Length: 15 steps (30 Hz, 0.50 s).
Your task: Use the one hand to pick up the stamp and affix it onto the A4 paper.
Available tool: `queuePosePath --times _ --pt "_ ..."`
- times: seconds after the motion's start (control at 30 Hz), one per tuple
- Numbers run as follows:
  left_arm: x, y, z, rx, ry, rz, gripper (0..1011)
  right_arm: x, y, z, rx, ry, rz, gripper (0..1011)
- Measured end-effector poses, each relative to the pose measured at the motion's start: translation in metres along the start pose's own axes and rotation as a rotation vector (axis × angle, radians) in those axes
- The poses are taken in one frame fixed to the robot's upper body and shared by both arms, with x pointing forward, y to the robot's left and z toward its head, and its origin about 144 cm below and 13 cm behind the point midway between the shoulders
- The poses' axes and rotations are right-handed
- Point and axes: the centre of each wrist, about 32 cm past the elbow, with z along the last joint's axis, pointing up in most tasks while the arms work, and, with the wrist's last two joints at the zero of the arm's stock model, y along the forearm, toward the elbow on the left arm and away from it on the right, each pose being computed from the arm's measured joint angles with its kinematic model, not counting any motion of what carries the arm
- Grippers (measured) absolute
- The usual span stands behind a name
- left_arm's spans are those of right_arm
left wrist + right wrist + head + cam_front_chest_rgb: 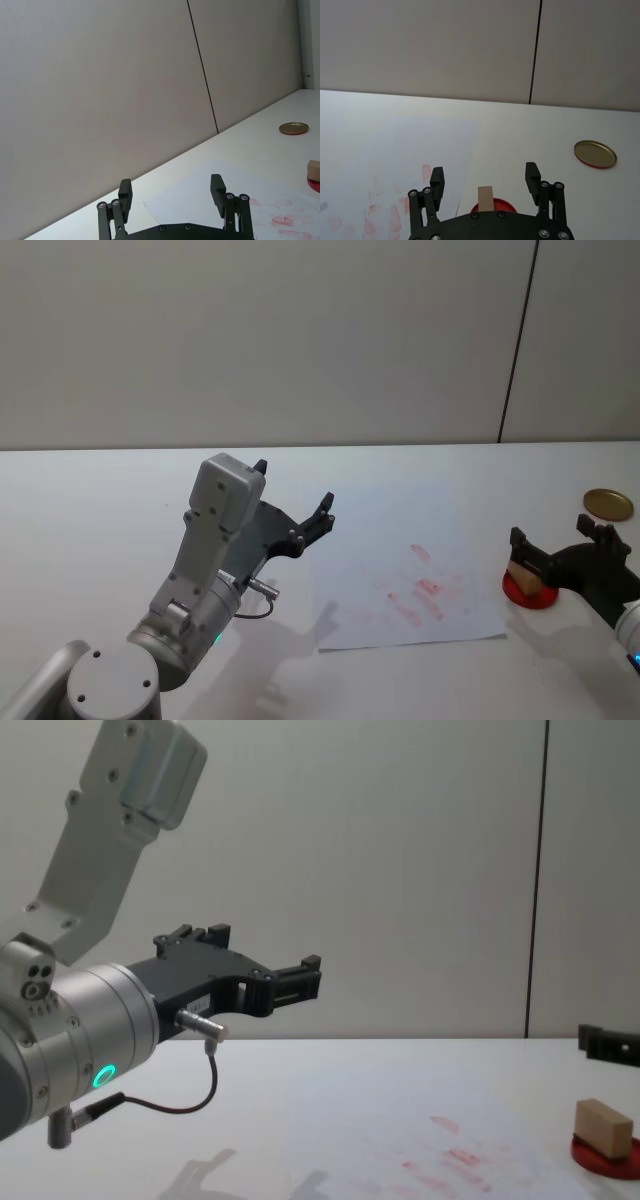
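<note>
Right gripper's [557, 536] fingers gape above the stamp [485, 196] (three o'clock of the A4 paper [385, 535]) to pinch it; left gripper [295, 485] idles open.

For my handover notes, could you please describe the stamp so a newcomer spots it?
On the table, look right of the A4 paper to the red ink pad. The stamp is the pale wooden block on it, unlike the flat gold lid behind.

Chest view: left end effector [255, 958] held up off the counter [250, 1065], fingers apart, green ring [103, 1075] lit on its wrist. Below and to its right, A4 paper [380, 1110] with red marks. Farther right, stamp [603, 1127] sits on red ink pad [600, 1160]; right end effector [608, 1045] just above it.
</note>
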Motion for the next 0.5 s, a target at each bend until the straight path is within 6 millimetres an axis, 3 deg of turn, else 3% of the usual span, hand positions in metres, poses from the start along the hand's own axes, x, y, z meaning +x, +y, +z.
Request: queuePosePath --times 0.5 --pt "0.000 0.000 0.000 0.000 0.000 0.000 993 -0.005 0.016 0.005 -0.113 0.009 -0.018 1001"
